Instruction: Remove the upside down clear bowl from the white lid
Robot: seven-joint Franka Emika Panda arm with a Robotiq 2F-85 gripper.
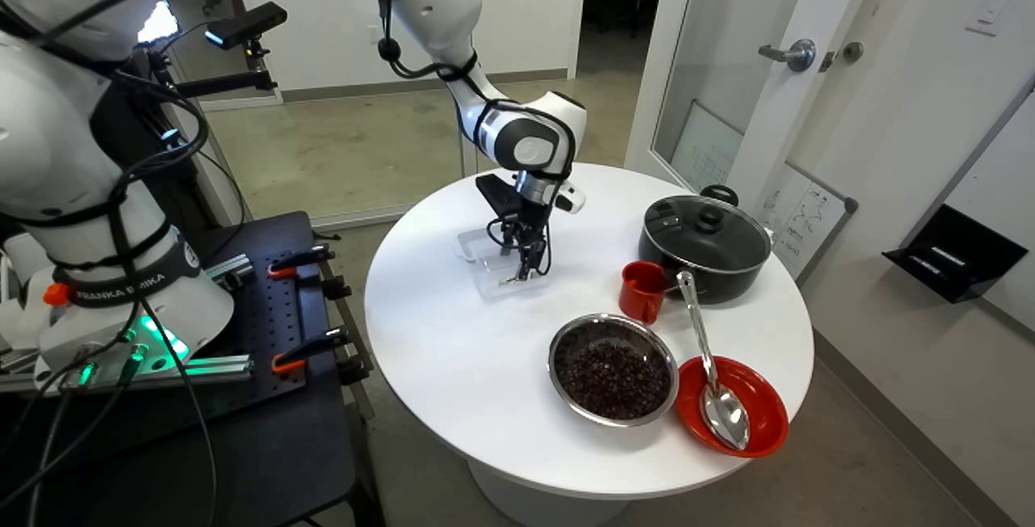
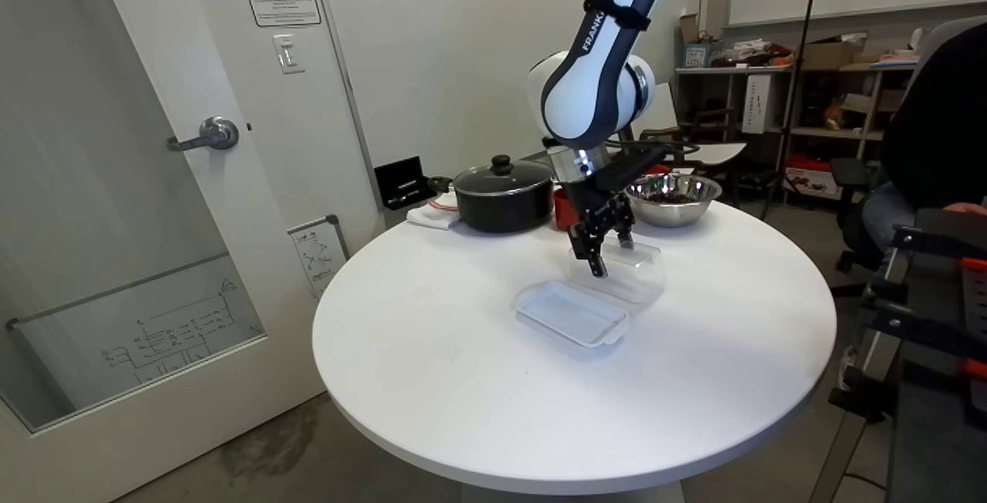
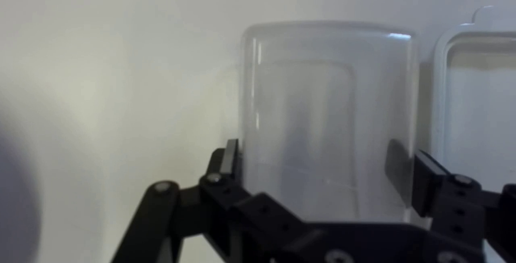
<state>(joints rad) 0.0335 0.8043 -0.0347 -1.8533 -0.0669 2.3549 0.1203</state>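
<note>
The clear bowl, see-through and rectangular with rounded corners, lies on the white table beside the white lid, not on it. It shows in both exterior views. Whether it is upside down is hard to tell. The white lid lies flat close by; part of it shows at the right of the wrist view. My gripper is pointing down, with one finger on each side of the bowl. The right finger is against the wall; the left is very close, contact unclear. It also shows in an exterior view.
A black pot with a glass lid and a red mug stand on the round table. A metal bowl of dark brown food and a red bowl with a large spoon are near its edge.
</note>
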